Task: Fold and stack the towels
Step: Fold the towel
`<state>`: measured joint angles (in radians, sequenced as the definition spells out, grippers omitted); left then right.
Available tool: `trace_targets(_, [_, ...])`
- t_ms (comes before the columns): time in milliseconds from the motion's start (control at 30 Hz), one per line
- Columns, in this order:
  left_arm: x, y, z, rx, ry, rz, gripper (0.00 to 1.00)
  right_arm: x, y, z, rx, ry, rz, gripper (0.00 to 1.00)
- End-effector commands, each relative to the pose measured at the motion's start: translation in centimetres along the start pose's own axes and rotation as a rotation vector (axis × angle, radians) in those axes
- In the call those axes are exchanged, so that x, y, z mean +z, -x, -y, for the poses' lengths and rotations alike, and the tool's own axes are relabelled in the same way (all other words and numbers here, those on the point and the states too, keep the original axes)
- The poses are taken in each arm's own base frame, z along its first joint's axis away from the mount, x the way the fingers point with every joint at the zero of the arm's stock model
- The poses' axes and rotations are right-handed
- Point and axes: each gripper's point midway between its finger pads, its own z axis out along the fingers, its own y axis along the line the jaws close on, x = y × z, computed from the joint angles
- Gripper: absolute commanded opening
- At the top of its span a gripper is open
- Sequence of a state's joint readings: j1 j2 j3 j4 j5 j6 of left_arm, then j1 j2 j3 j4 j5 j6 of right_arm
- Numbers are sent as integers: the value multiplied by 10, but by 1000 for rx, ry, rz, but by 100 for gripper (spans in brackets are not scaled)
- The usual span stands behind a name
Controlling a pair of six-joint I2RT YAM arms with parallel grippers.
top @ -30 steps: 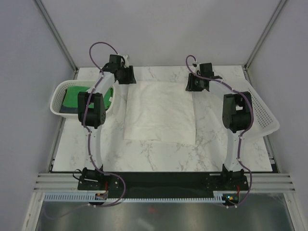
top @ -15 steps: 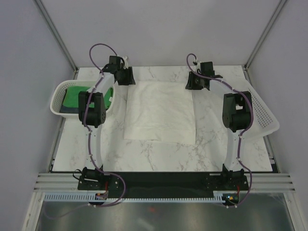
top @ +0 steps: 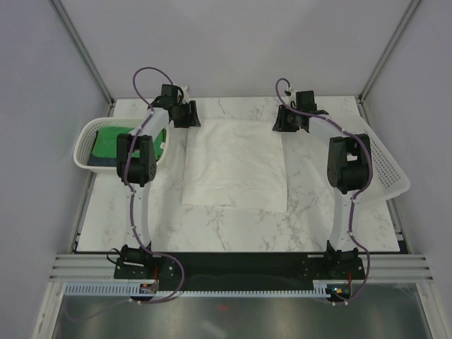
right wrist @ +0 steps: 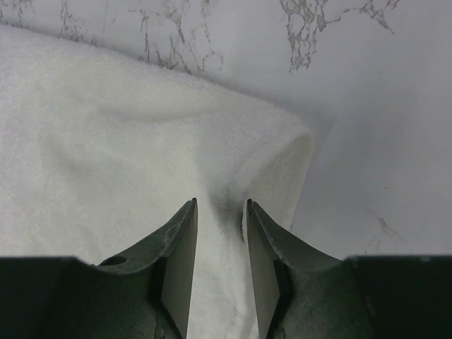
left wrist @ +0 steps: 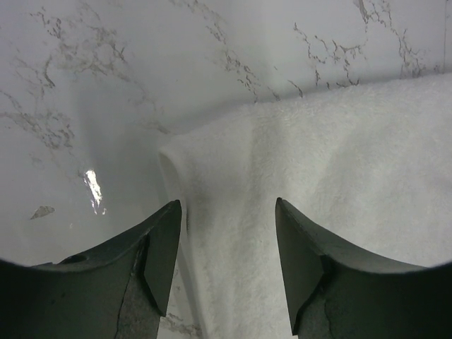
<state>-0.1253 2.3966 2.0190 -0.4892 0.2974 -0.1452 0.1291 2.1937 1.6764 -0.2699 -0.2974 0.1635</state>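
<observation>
The white towel (top: 235,166) lies flat on the worktop (top: 233,226), its far-left corner under the left gripper (left wrist: 227,212), whose jaws are spread, while the right gripper (right wrist: 219,205) sits narrow-jawed at the far-right corner, and I cannot tell whether it is pinching the cloth.

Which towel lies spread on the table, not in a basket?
The large white towel; the green towel and the dark blue towel sit together in the left basket.

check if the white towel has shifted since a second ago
No. The white towel lies as before in the top view, its near edge against the same veins of the marble table.
</observation>
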Motion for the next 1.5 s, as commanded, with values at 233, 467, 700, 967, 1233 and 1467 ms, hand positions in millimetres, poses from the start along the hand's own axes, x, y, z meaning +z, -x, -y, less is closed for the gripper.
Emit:
trace_targets(233, [-7,16,10,4,-62,47,56,-9,16,-6,-1,34,45,41])
trace_targets(467, [-11,18,14,-12,-82,51,41,-15,21,-9,-4,46,58,38])
trace_targets(700, [-6,27,10,-36,-94,67,47,-9,30,-3,21,54,72,35])
trace_targets(967, [4,19,12,-59,-136,45,43,-3,29,-3,30,65,65,38])
trace_targets(1233, [-6,35,15,-67,-163,79,2,-9,45,2,23,27,109,0])
trace_targets(1467, [-62,76,29,9,-160,191,2,-55,78,2,8,-9,226,0])
